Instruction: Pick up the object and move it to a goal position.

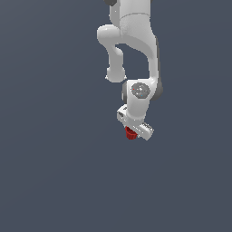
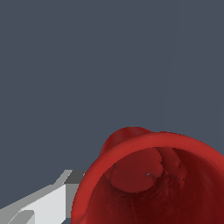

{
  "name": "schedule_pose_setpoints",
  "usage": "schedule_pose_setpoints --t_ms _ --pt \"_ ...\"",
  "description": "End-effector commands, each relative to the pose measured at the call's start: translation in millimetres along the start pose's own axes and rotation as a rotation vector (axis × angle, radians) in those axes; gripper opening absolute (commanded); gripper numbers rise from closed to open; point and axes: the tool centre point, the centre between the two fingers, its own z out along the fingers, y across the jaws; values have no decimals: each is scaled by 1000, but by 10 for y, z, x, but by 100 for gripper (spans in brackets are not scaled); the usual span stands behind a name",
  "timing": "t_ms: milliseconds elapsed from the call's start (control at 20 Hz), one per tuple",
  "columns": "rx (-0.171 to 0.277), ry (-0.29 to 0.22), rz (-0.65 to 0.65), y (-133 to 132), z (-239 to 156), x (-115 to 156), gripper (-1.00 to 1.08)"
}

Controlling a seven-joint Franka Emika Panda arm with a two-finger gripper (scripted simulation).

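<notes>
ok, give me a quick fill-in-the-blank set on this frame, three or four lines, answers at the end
1. The cup-shaped object at the gripper is coloured ____.
2. In the wrist view, the camera looks into the cup's open ____, ringed by a rounded rim.
3. In the exterior view, the cup sits directly ____ the white arm.
4. In the wrist view, the finger beside the cup is coloured ____.

Answers: red; mouth; below; white

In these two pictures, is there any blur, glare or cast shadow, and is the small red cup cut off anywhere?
Exterior view: sharp, flat light, no glare, no cast shadow on the plain grey backdrop; the small red tapered cup shows only partly beside the white gripper. Wrist view: the cup fills the corner, cropped by the frame, its inside shaded darker.
</notes>
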Motion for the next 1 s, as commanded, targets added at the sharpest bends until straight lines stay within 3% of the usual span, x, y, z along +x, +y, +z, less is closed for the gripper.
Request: schedule_pose_setpoints --t_ms 0,500,950 --pt "-2 -1 1 10 11 3 -100" --pt "0 0 0 -62 -122 17 -100" --pt "-1 1 1 -316 -627 94 -100"
